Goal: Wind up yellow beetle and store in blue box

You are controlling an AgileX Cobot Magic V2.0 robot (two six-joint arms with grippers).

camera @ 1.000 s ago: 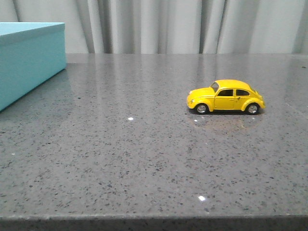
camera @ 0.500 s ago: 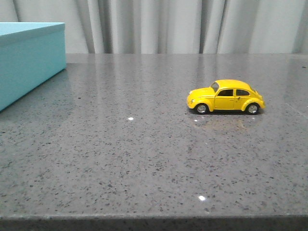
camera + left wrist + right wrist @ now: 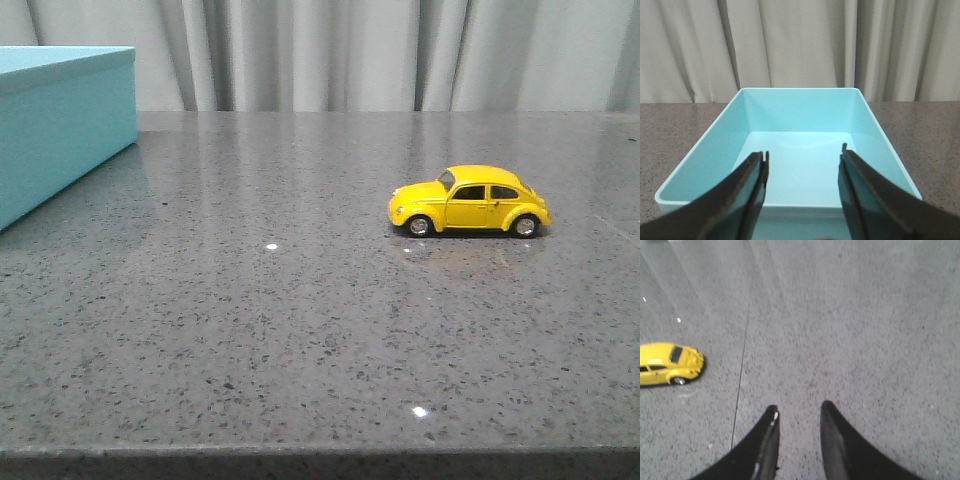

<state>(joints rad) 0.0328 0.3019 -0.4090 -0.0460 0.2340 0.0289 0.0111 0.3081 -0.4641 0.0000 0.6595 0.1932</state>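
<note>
We see the small glossy yellow beetle toy car (image 3: pixel 469 201) standing on its wheels at the right of the front view on the speckled grey stone worktop (image 3: pixel 300 330), well apart from the large light turquoise-blue box (image 3: pixel 60 125) at the upper left, which is open and empty. Our left gripper (image 3: pixel 802 172) hangs spread above the box; our right gripper (image 3: pixel 799 432) is spread, holding nothing. On this glossy surface, an off-centre pinch could roll the car away.
</note>
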